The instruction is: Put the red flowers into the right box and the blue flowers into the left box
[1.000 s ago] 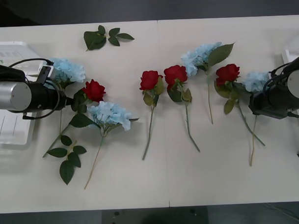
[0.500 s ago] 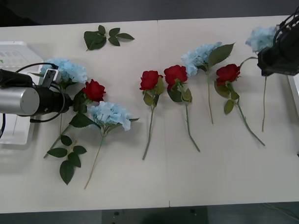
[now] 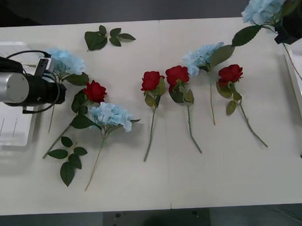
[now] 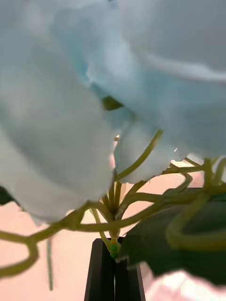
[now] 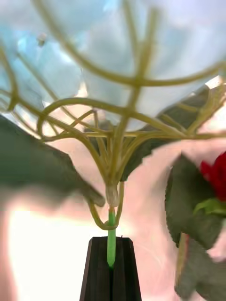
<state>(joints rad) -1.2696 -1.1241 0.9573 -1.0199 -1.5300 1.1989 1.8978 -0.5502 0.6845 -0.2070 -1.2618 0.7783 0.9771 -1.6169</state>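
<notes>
Since half a second ago, one blue flower [image 3: 261, 7] has been carried further up to the desk's [image 3: 168, 182] far right corner by the right end effector [image 4: 114, 254] — clamped on its stem. Another blue flower [image 3: 65, 61] is held beside the left box [image 3: 13, 132] by the left end effector [image 5: 111, 254], closed on the stem. Four red flowers [image 3: 177, 75] lie mid-desk.

Pale-blue flowers [image 3: 110, 115] (red flowers [image 3: 151, 80] beside)
</notes>
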